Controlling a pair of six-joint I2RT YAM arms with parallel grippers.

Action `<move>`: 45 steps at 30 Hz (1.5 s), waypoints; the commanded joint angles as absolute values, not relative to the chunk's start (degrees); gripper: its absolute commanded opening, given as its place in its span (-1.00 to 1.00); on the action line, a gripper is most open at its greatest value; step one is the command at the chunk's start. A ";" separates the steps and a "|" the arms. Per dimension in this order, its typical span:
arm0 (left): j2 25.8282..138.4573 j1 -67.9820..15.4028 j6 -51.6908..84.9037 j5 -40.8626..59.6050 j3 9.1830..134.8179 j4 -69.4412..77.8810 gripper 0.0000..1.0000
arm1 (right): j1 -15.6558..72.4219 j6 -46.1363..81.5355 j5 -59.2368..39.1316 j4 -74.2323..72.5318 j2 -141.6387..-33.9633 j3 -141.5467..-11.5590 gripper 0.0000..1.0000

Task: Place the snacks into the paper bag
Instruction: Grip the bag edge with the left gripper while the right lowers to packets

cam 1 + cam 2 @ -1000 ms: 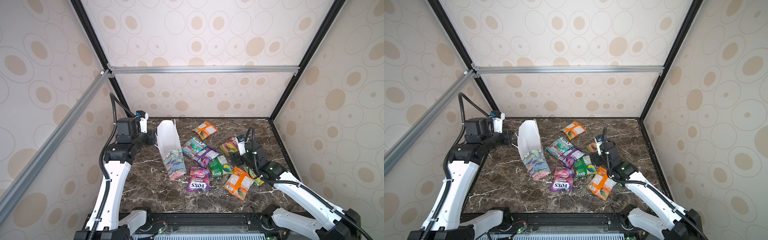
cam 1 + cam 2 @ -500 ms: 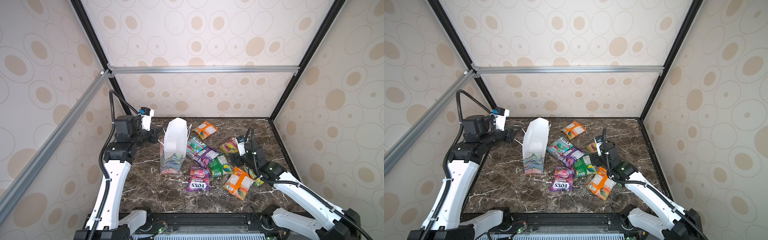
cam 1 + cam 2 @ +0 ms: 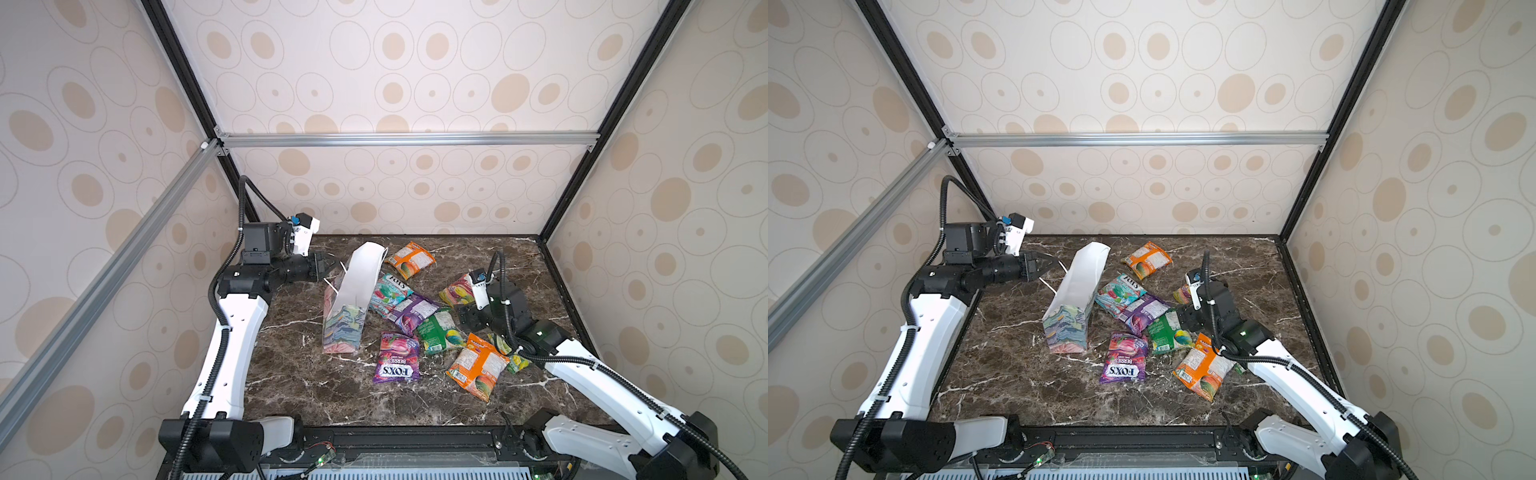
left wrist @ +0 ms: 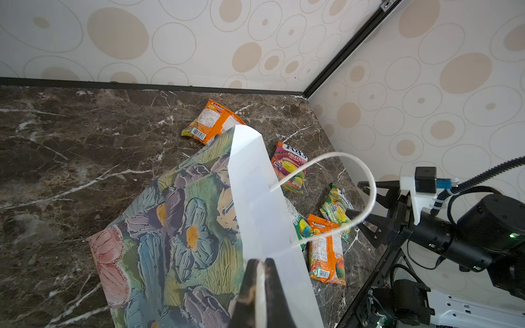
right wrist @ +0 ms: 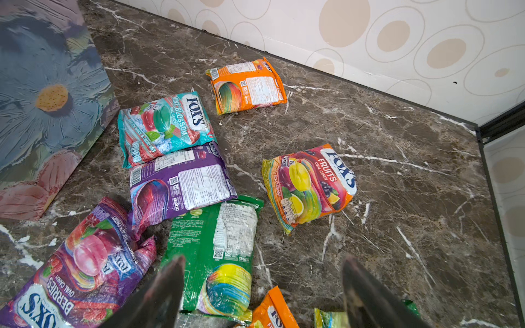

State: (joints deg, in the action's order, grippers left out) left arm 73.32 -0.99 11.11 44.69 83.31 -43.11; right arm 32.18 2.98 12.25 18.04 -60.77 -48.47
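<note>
The paper bag [image 3: 345,320] stands on its base, its white mouth [image 3: 368,253] leaning towards the back right. My left gripper [image 4: 260,260] is shut on one white cord handle beside that mouth; the other handle [image 4: 338,159] loops free. It also shows in a top view, left gripper [image 3: 1052,262] by the paper bag [image 3: 1065,332]. The snacks lie to the right of the bag: teal [image 5: 164,125], purple [image 5: 181,181], green [image 5: 224,241], berries purple [image 3: 397,357], two orange [image 3: 409,259] [image 3: 478,365] and red-yellow [image 5: 309,181]. My right gripper [image 5: 263,258] hangs open over the green packet's edge, holding nothing.
The dark marble table [image 3: 299,374] is boxed in by patterned walls with black corner posts [image 3: 552,216]. A yellow-green packet [image 3: 515,359] lies partly under my right arm. Bare marble lies in front of the packets and left of the bag.
My left gripper swung right and upward with the handle, and the bag went from leaning left to upright and now tips right. The right arm has not moved.
</note>
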 commanded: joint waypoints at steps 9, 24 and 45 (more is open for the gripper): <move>72.55 -0.26 11.71 49.15 87.10 -46.33 -1.00 | 33.20 2.59 8.75 18.68 -64.05 -51.11 0.76; 69.38 -0.07 8.26 30.39 83.90 -48.46 -0.82 | 33.22 8.98 3.69 20.11 -69.80 -51.48 0.76; 65.46 -0.09 6.85 16.27 85.72 -50.08 -0.78 | 31.58 13.52 3.21 17.09 -77.61 -54.56 0.75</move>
